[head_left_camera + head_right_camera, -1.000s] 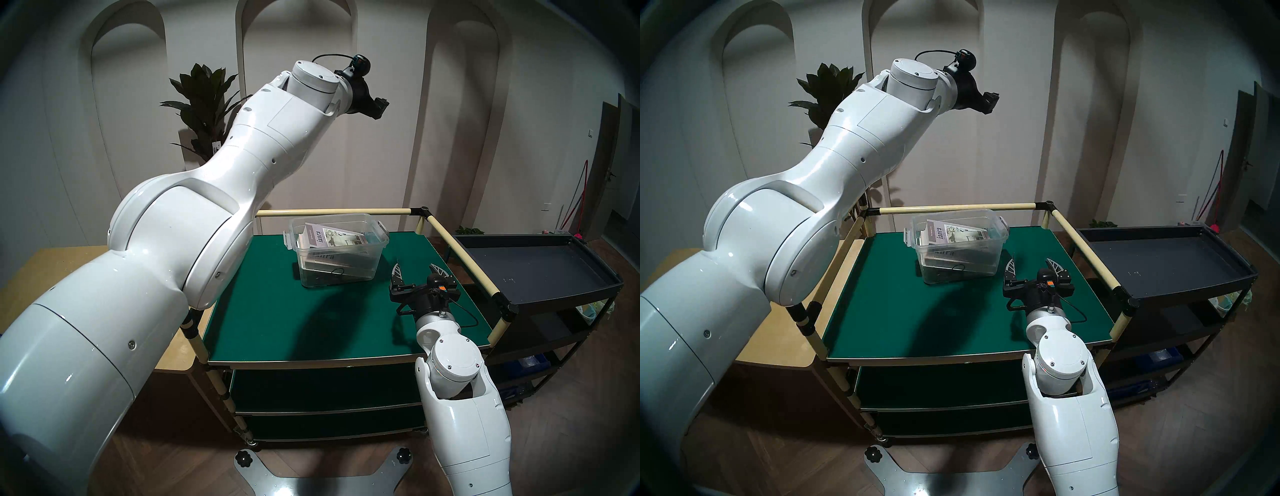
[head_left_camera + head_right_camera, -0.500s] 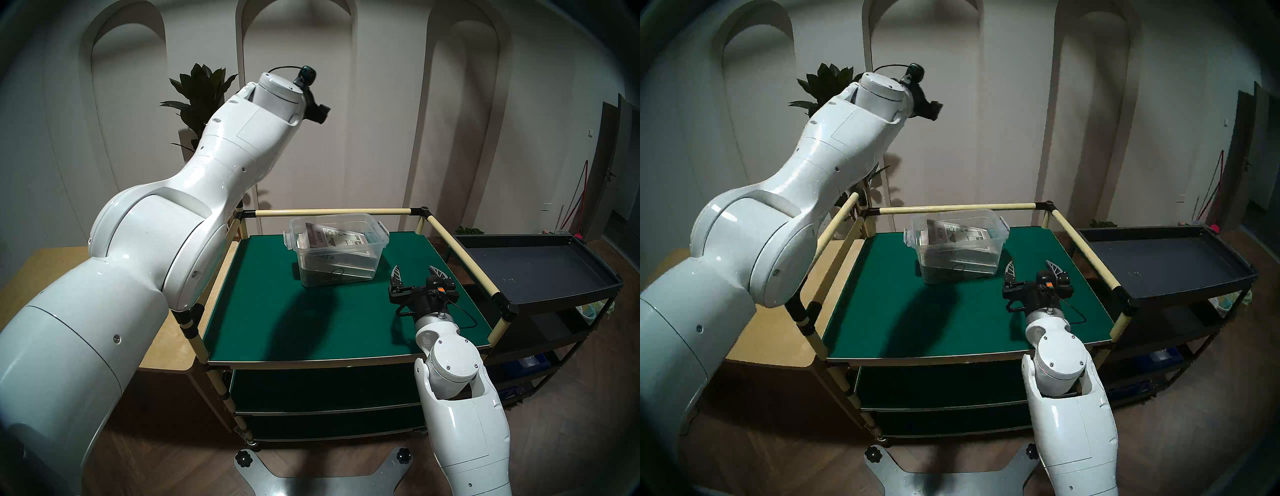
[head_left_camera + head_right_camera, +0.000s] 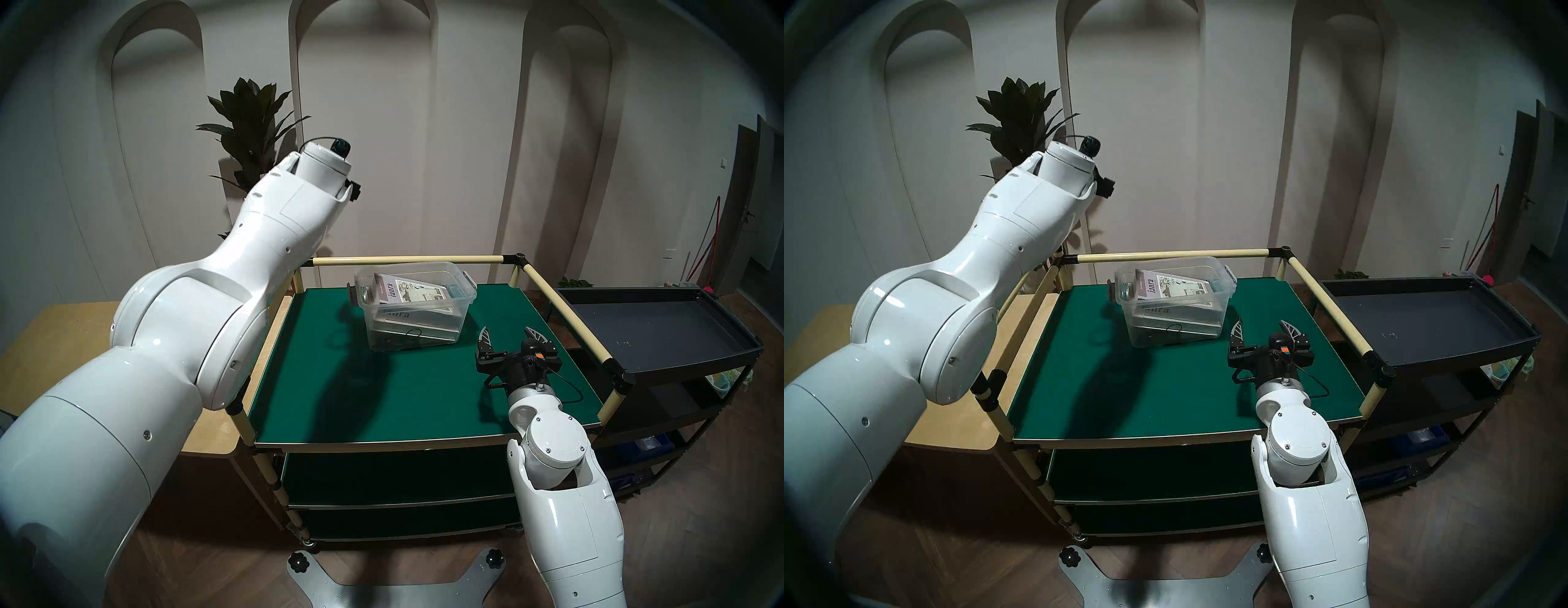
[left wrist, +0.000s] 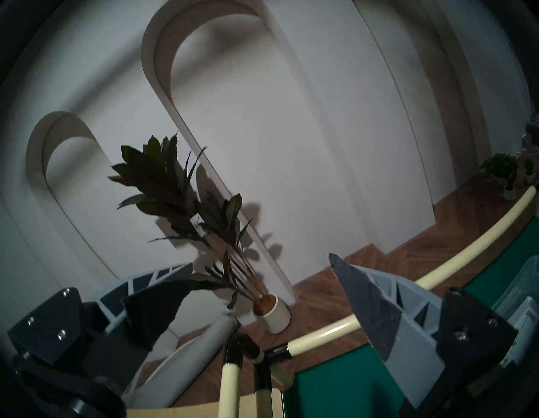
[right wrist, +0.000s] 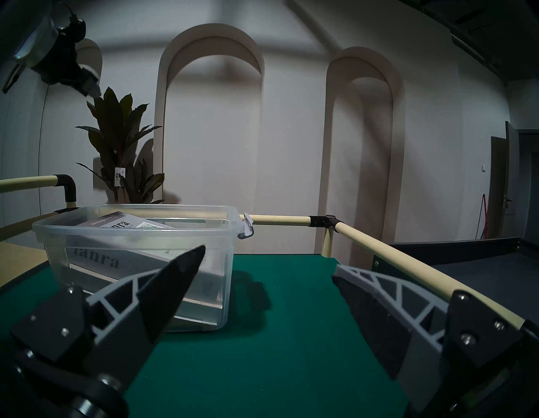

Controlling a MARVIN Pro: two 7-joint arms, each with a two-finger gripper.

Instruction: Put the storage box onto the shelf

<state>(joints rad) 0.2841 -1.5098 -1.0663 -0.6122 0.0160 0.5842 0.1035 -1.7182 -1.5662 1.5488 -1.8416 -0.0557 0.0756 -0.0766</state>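
The clear storage box (image 3: pixel 413 310) with "ianra" magazines stands on the top green board of the shelf (image 3: pixel 382 403), toward the back rail. It also shows in the right wrist view (image 5: pixel 137 262). My right gripper (image 3: pixel 507 329) is open and empty, low over the board just right of and in front of the box, not touching it; its fingers (image 5: pixel 175 280) point forward past the box's right side, toward the back rail. My left gripper (image 4: pixel 259 261) is open and empty, raised above the shelf's back left corner and pointing at the wall. The left wrist hides most of it in the head views.
A dark grey metal cart (image 3: pixel 657 331) stands right of the shelf. A tan wooden counter (image 3: pixel 63 331) is on its left. A potted plant (image 3: pixel 250 123) stands behind the back left corner. Cream rails (image 3: pixel 407 260) border the top board at the back and sides.
My left arm has swung left and down, from high above the box to over the back left corner. The right gripper and the box have stayed put.
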